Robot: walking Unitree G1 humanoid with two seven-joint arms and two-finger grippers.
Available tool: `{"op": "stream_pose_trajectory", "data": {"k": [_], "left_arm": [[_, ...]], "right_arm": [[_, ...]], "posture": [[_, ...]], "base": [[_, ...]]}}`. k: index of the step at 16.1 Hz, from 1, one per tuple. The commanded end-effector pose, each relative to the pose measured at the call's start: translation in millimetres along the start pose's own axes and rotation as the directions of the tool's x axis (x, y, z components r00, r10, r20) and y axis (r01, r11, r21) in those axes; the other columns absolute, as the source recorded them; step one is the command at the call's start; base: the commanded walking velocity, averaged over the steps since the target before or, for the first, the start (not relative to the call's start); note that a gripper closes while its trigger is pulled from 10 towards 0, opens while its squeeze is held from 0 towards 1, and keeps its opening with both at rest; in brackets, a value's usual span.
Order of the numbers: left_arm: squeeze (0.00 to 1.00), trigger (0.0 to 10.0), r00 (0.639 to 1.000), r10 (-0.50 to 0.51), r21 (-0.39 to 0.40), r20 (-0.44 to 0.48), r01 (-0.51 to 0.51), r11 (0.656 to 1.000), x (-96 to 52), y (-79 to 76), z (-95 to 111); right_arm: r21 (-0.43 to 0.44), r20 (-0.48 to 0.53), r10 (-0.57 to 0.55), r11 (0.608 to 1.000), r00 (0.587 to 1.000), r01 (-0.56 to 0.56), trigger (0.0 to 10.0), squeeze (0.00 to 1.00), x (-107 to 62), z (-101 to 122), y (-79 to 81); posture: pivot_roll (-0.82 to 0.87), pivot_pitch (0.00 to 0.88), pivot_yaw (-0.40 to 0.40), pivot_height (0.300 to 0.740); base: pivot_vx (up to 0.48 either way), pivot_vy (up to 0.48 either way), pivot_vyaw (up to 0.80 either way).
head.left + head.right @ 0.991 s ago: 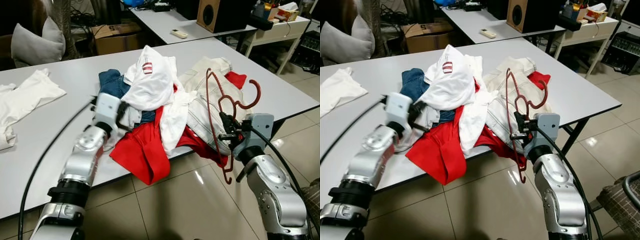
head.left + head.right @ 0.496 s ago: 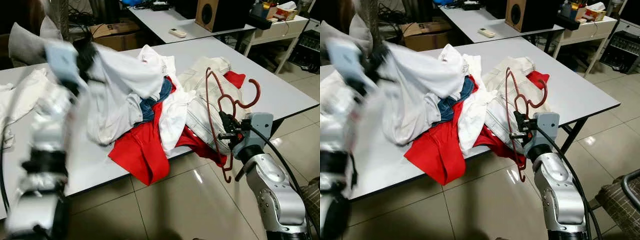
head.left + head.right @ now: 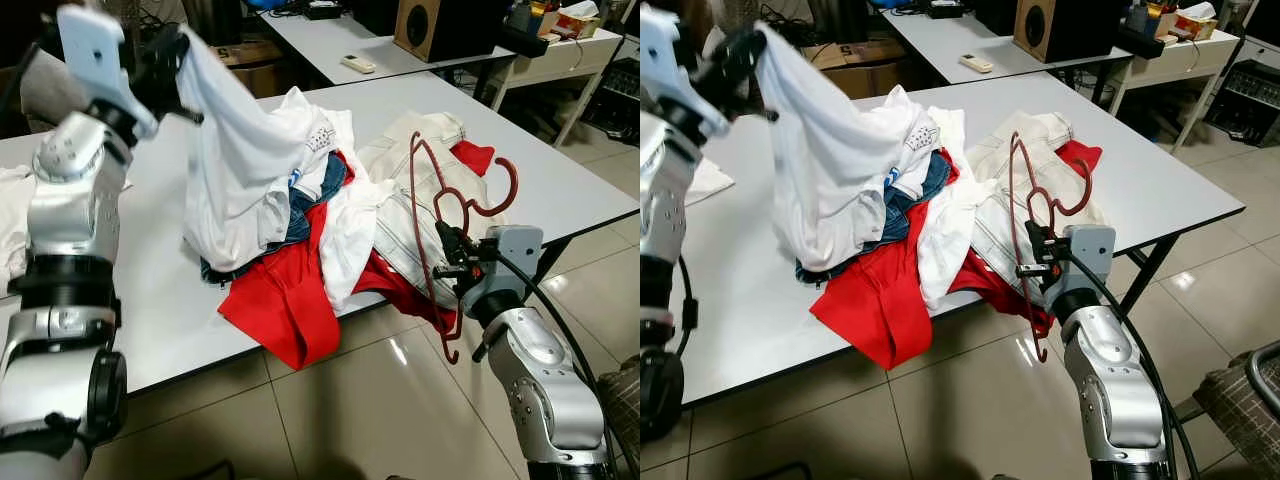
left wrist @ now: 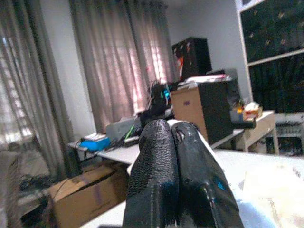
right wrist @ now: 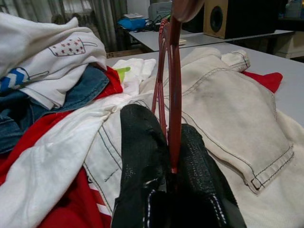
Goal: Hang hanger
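Left eye view has the left gripper (image 3: pixel 172 72) raised high over the far left part of the tabletop (image 3: pixel 560 170), its fingers pinched on a corner of a white shirt (image 3: pixel 240 170) that hangs down from it. The shirt's lower end rests on the heap of clothes (image 3: pixel 330 230) near the tabletop's near edge. The right gripper (image 3: pixel 447 262) is just off that near edge, toward the right corner, clamped on the dark red hanger (image 3: pixel 440 210), which it holds upright with the hook uppermost.

Several things could go wrong, as I judge it. The shirt is held by one corner only, so the cloth may slip out if it is pulled hard. Its lower end seems caught up with the jeans (image 3: pixel 310 195) and the red garment (image 3: pixel 290 300), which already droops over the near edge; more lifting might drag the heap to the floor (image 3: pixel 330 420). The hanger is gripped on a thin bar and could twist, and its hook may snag the cream jacket (image 3: pixel 410 190) close behind it.

Smooth and pale grey, the tabletop carries another white cloth (image 3: pixel 12 225) at its left edge. Beyond stand a second table (image 3: pixel 330 40) with a remote (image 3: pixel 358 67), a speaker (image 3: pixel 425 28), a cardboard box (image 3: pixel 235 70) and curtains (image 4: pixel 109 71); the floor is glossy tile.
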State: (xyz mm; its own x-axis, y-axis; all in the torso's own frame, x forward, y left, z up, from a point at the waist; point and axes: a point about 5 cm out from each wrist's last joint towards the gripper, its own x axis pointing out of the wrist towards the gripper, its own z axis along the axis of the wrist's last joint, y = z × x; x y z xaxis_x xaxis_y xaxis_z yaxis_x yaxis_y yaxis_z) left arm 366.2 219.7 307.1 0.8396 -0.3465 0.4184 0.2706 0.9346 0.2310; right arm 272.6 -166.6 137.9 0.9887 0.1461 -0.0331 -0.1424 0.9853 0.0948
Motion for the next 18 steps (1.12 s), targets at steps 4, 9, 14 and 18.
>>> {"op": "stream_pose_trajectory", "data": {"k": [4,9,14,18], "left_arm": [[0.0,0.0,0.985,-0.052,-0.139,0.167,0.076,0.987,22.6,5.3,48.7],[0.0,0.0,0.974,-0.114,-0.143,0.196,0.143,0.979,34.2,2.7,71.3],[0.0,0.0,0.952,-0.136,-0.205,0.274,0.196,0.959,41.4,5.0,109.1],[0.0,0.0,0.948,-0.146,-0.239,0.283,0.217,0.946,46.2,1.6,128.1]], "right_arm": [[0.01,0.033,-0.01,1.0,0.999,0.01,10.0,0.0,1.5,3.1,1.8],[0.039,0.041,-0.033,0.999,0.999,0.031,10.0,0.0,-0.2,-1.3,6.0],[0.067,0.064,-0.035,0.997,0.997,0.031,10.0,0.0,5.6,-2.8,12.5],[0.078,0.086,-0.044,0.996,0.995,0.037,10.0,0.0,10.1,-1.4,11.7]], "posture": [[-0.17,0.0,0.054,0.719],[-0.15,0.0,0.084,0.719],[-0.12,0.0,0.098,0.719],[-0.09,0.0,0.104,0.719]], "base": [[0.0,0.0,0.0],[0.0,0.0,0.0],[0.0,0.0,0.0],[0.0,0.0,0.0]]}}
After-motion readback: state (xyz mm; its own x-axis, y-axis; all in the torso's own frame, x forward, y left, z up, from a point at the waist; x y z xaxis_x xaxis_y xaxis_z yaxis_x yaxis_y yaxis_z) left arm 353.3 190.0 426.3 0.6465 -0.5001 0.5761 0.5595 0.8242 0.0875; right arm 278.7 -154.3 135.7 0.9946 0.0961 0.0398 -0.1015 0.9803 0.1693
